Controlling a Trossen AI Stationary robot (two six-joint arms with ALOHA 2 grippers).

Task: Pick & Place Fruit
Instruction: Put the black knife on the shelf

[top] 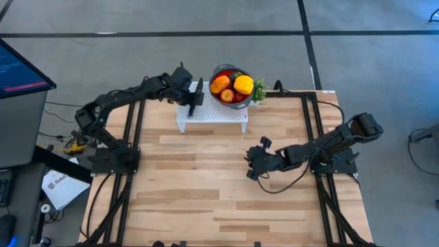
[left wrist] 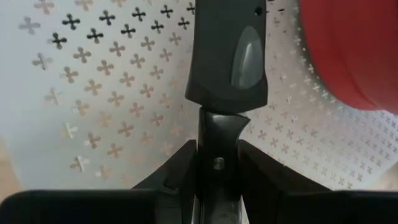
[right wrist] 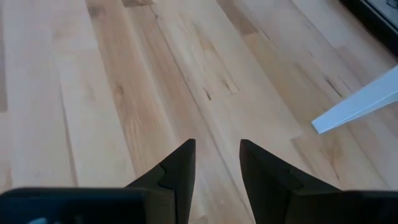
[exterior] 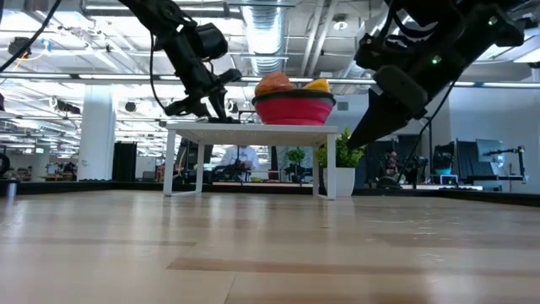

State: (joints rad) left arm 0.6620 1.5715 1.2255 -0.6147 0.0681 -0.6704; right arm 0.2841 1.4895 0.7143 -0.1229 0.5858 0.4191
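A: Where is the fruit (top: 232,86) sitting?

B: It is lying piled in the round red bowl with the grey rim (top: 218,71), which is standing on the right end of the small white perforated rack (top: 219,112) at the far edge of the wooden bench (top: 206,192). From above, orange, yellow and red pieces are showing. In the low view only two tops are peeking over the bowl's rim.

A: And the left claw (top: 194,97)?

B: It is hovering over the left end of the rack, just beside the bowl. Its fingers (left wrist: 186,163) are clamping the handle of a slim black knife (left wrist: 227,59). The knife's long axis is pointing straight ahead of the claw, and the blade end is lying over the rack's cross-shaped holes with the bowl's red wall just off to one side.

A: The right claw (top: 255,163)?

B: It is hanging above bare bench, right of centre and well apart from the rack. Its fingers (right wrist: 180,167) are standing apart with nothing between them.

A: So which arm is better placed?

B: Judgement: the left is far nearer, with the fruit immediately to its right, but it is occupied by the knife. The right is free, though the fruit is lying far and to the left of it, raised on the rack.
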